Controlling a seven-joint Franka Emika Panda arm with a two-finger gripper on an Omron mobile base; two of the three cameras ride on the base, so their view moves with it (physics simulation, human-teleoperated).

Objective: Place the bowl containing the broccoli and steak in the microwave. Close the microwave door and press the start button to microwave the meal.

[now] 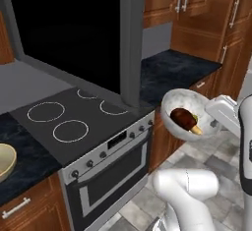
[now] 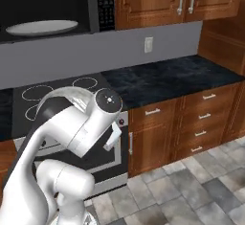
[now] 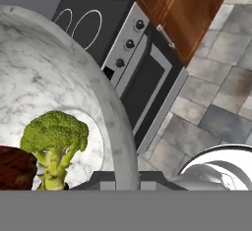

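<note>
Your gripper point(image 1: 212, 123) is clamped on the rim of the bowl point(image 1: 181, 103), holding it in the air off the stove's front right corner, tilted toward the camera. The steak point(image 1: 183, 117) and broccoli point(image 3: 54, 135) sit inside. You have the microwave door point(image 1: 131, 38) swung open above the stovetop point(image 1: 74, 119), with the turntable plate point(image 2: 42, 27) bare.

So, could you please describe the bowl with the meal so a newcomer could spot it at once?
Start at the black stovetop. Off its right front corner, over the tiled floor, is the white marbled bowl, holding dark steak and broccoli. The other bowl is tan.
</note>
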